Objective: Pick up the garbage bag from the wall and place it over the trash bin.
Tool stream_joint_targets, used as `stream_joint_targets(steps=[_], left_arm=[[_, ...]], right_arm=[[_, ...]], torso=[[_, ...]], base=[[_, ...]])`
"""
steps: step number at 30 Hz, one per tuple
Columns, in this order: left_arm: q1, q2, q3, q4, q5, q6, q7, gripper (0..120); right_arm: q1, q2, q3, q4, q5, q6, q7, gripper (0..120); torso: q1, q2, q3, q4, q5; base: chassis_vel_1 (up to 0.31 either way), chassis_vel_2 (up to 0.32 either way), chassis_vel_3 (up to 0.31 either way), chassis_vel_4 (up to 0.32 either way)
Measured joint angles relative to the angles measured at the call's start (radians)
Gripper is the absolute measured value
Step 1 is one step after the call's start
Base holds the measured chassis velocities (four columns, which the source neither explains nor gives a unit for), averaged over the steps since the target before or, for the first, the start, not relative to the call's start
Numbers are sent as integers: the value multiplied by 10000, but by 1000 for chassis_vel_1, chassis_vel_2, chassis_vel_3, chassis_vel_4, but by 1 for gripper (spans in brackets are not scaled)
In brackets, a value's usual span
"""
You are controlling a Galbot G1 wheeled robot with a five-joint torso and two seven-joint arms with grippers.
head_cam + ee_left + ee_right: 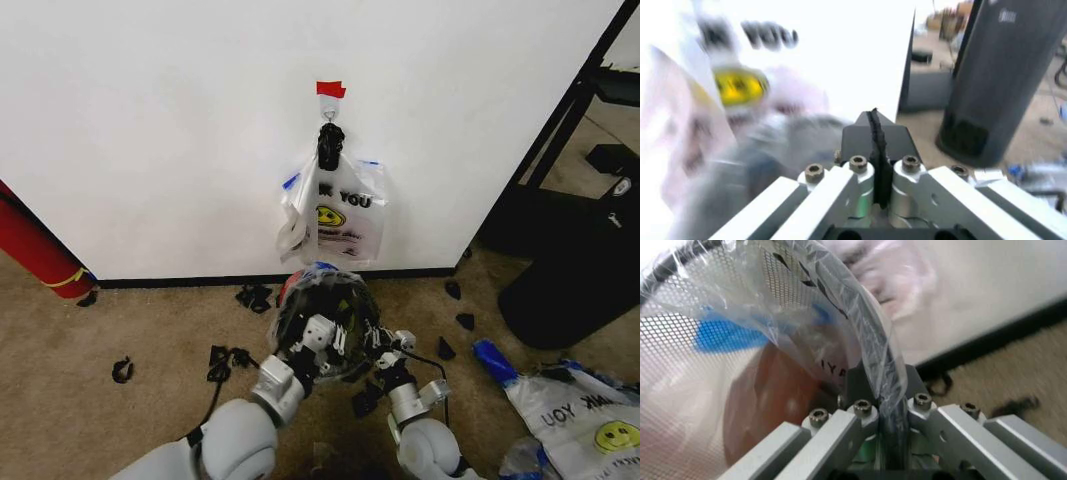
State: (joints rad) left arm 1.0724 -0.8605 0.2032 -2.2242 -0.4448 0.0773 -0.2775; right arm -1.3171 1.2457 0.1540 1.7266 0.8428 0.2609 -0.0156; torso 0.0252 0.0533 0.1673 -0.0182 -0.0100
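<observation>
The trash bin [300, 318], a small black mesh bin with a red base, stands on the carpet below the wall [150, 120]. The garbage bag [335, 292], clear crinkly plastic with blue strips, is draped over it. In the right wrist view the garbage bag [773, 290] lies over the mesh rim, and my right gripper [883, 390] is shut on plastic and rim together. That right gripper [385, 347] sits at the bin's right side. My left gripper [320, 335] is over the bin's near left side. Seen from its wrist, the left gripper [875, 135] is shut with a thin black strip visible between its fingers.
White "THANK YOU" bags [345, 215] hang from a hook [329, 115] under red tape [330, 89]. A large black container [570, 290] stands to the right, with another smiley bag [590, 420] on the floor. A red cylinder [35, 250] leans at the left. Black scraps [255, 296] dot the carpet.
</observation>
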Motion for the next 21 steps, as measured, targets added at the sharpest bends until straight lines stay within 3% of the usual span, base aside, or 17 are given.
stream_joint_targets(steps=[5, 9, 10, 15, 18, 21], left_arm=[[1238, 799, -1881, -286, 542, -1107, 2078, 21], [1575, 1230, -2351, -313, 555, -1113, 2335, 31], [1647, 1446, -2542, -157, 543, -958, 2430, 39], [1470, 1671, -2611, 687, 233, -764, 2992, 52], [1269, 1643, -2486, 1415, -248, -444, 3625, 68], [1205, 1576, -2422, 1649, -333, -345, 3756, 74]], right_arm=[[-236, -241, 436, 749, 1618, -640, 844, 0], [-311, -236, 627, 952, 1949, -717, 1203, 0], [-358, -206, 715, 1101, 2098, -751, 1523, 0], [-464, -110, 798, 1607, 2289, -883, 2325, 0], [-605, -82, 819, 2119, 2286, -1002, 2853, 0], [-668, -90, 824, 2260, 2228, -1018, 2956, 0]], torso=[[0, 0, 0, 3, -3], [0, 0, 0, 2, 0], [0, 0, -1, 2, 1], [0, 0, 0, 1, -1], [0, 0, 0, 1, -2], [0, 0, 0, 1, -2]], base=[[0, 0, 0, 0], [0, 0, 0, 0], [0, 0, 0, 0], [0, 0, 0, 0], [0, 0, 0, 0], [0, 0, 0, 0]])
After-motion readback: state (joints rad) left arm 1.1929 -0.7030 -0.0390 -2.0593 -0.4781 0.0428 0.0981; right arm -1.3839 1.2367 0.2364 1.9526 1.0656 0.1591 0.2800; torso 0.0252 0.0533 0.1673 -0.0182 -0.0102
